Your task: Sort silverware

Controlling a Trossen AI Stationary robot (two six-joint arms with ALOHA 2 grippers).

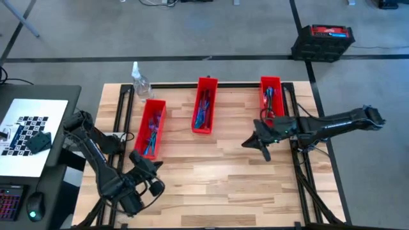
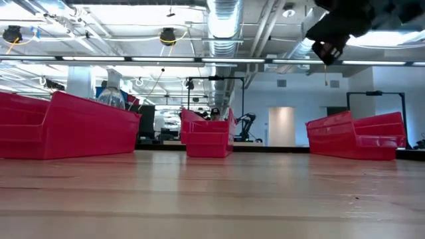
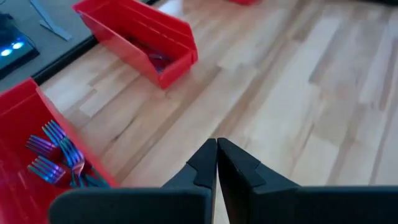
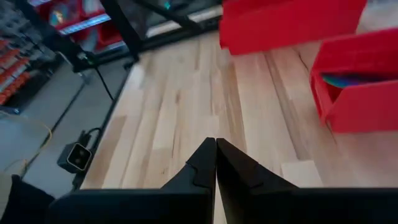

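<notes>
Bare wooden table [image 1: 211,179] fills the near ground, and no cutlery lies loose on it. Both grippers come up empty: the left gripper [image 3: 216,163] has its two fingers pressed together with nothing between them, and the right gripper [image 4: 215,160] is pinched closed the same way, hanging above the boards.

All the silverware in sight sits inside the three red bins. Just ahead of and beside the left gripper, the left bin [image 1: 153,128] holds iridescent forks [image 3: 59,155], tines fanned toward the camera. Beyond it, further from that gripper, sits the middle bin [image 1: 205,105] with slim pieces [image 1: 203,108] laid along its length. The right bin [image 1: 271,96] stands just behind the right gripper, and a shimmer of metal [image 4: 348,81] shows in it, though which kind of piece is hard to make out.

So the geometry that matters: each arm has its own bin closest, and the middle bin lies between, a shade nearer the right gripper. Every bin runs lengthwise away from the front edge, with the cutlery lying along it. Nothing appears left to pick, so the sort looks finished or nearly so.
</notes>
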